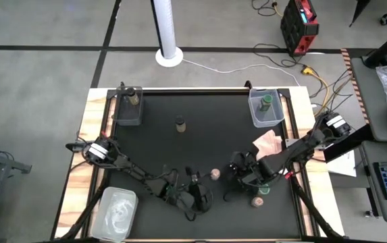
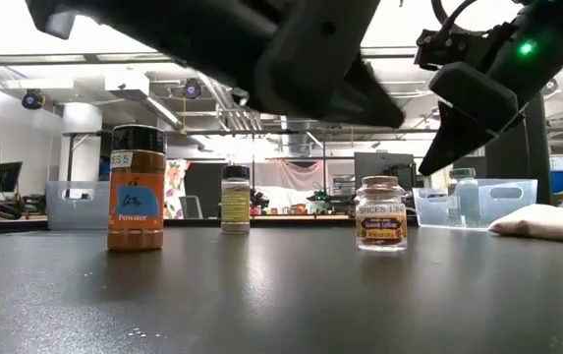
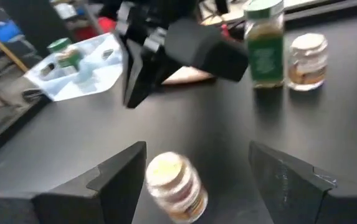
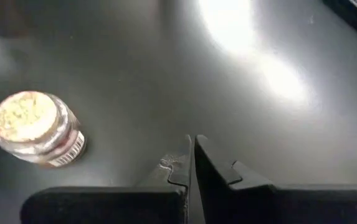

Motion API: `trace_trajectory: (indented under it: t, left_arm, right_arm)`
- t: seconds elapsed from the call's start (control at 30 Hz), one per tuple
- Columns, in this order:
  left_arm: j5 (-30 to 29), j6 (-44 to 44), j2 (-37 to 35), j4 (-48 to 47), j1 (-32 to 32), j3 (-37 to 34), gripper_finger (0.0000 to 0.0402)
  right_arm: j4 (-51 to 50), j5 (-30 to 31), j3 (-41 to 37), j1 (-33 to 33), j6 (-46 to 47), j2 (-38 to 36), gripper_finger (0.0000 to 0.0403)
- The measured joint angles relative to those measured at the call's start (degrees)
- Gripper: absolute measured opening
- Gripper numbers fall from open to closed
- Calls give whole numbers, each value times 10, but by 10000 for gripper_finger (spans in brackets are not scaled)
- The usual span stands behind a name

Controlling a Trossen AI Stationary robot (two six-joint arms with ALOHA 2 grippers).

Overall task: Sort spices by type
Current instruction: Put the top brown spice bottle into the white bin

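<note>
Left gripper half open, above and short of upright cork-topped jar dead ahead; right gripper shut, empty.

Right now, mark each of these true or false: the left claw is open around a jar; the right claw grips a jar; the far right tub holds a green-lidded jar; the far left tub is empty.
1. The left claw is open around a jar. False: it is above and short of a cork-topped jar.
2. The right claw grips a jar. False: it is shut on nothing, and a loose jar stands apart from it.
3. The far right tub holds a green-lidded jar. True.
4. The far left tub is empty. False: it holds a dark-lidded jar.
</note>
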Motion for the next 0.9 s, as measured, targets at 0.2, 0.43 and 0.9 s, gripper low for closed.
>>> trace_trajectory:
  t: [0.2,0.43,0.9]
  left_arm:
    - [33,32,1,-3,9,1,266]
    - [63,36,-5,-2,19,1,291]
    - [54,15,-1,-26,21,6,385]
  right_arm:
    - [-7,1,-1,-8,-19,-27,13]
    - [-7,15,-1,-13,-32,-58,13]
    - [-9,13,-2,-12,-65,-64,13]
